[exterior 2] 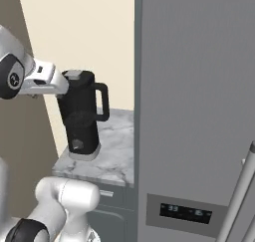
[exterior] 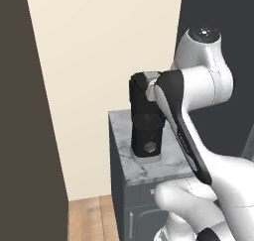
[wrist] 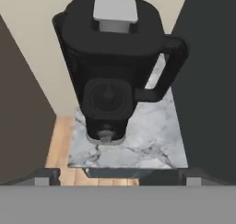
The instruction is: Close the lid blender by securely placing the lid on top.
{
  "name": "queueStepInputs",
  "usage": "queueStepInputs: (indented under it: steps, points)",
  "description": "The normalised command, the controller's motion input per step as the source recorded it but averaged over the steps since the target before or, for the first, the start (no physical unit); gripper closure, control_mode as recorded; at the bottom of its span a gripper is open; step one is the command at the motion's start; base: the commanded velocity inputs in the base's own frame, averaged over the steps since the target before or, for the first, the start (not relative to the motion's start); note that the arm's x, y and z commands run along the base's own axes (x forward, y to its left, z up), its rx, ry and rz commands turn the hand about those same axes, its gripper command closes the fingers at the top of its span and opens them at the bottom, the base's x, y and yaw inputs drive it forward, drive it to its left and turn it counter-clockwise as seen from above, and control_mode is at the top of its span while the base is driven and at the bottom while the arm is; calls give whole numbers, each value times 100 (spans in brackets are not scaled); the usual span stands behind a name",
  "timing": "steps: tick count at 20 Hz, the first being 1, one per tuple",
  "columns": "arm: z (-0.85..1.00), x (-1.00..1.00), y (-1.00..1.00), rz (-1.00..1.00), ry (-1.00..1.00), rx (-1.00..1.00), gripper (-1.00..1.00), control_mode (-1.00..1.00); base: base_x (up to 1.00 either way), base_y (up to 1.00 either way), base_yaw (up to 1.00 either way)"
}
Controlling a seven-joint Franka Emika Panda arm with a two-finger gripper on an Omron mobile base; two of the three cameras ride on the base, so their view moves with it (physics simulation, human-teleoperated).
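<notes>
Although the end effector's (wrist: 118, 179) two dark tips barely rise at the far corners of the hand view, they stand wide apart and hold nothing; seen from the base cameras the hand sits level with the top of the blender (wrist: 115, 75), just beside it on the side away from the loop handle (wrist: 168, 66), though whether it touches the jar I cannot tell.

The lid (wrist: 113, 22) already lies on the jar's mouth, its pale grey square knob (wrist: 115, 11) centred and upright; its black rim appears flush with the jar, with no gap that I can make out.

From the end effector the lid lies straight ahead and slightly above the line of the tips; the blender's long axis runs vertical, its base and hexagonal front knob (exterior: 149, 147) below, standing on the marble desk (wrist: 152, 144) beside the tall grey refrigerator (exterior 2: 199, 111).

My judgement is that the placing is done or nearly so; any remaining move would be a press down along that vertical axis, or a withdrawal away from the jar without nudging it.
</notes>
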Motion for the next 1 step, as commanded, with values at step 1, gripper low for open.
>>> queueStepInputs:
  steps: [1]
  points:
    - [0, 0, 0, 0, 0, 0, -100, -100, 0, 0, 0]
